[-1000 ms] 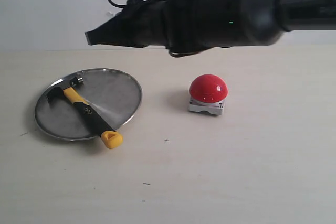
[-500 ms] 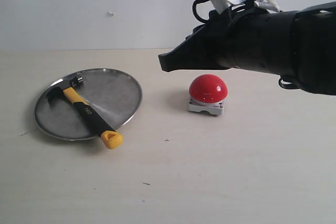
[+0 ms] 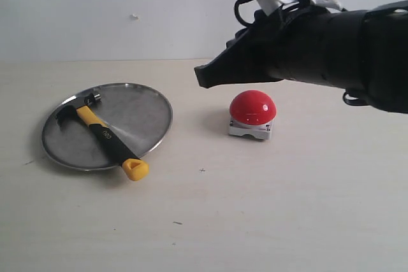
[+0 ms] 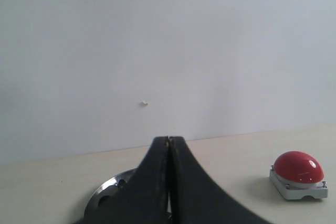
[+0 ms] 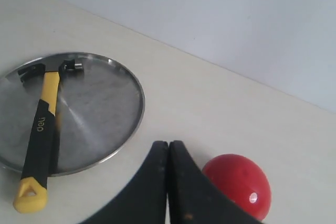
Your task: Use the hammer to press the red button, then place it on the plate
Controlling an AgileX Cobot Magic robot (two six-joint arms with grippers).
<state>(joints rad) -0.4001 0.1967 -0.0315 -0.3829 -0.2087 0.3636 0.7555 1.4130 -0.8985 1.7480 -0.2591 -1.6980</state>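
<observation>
The hammer (image 3: 102, 133) lies across the silver plate (image 3: 137, 114) at the left of the table, dark head on the plate's far left and yellow looped end over its near rim. The red button (image 3: 253, 107) sits on its grey base right of the plate. My right gripper (image 3: 201, 76) hangs shut and empty in the air, above and just left of the button. In the right wrist view the gripper (image 5: 168, 144) is shut, with the hammer (image 5: 42, 124), plate (image 5: 100, 103) and button (image 5: 239, 182) below. The left gripper (image 4: 168, 139) is shut and empty, with the plate rim (image 4: 100, 198) and button (image 4: 298, 167) beyond.
A pale wooden table (image 3: 255, 208) runs up to a plain white wall (image 3: 95, 11). The right arm's thick black body (image 3: 331, 49) spans the upper right of the exterior view. The left arm does not show there.
A second ago the black arm reached over the plate's far side; it has drawn back to the right, above the button. Hammer, plate and button have not moved.
</observation>
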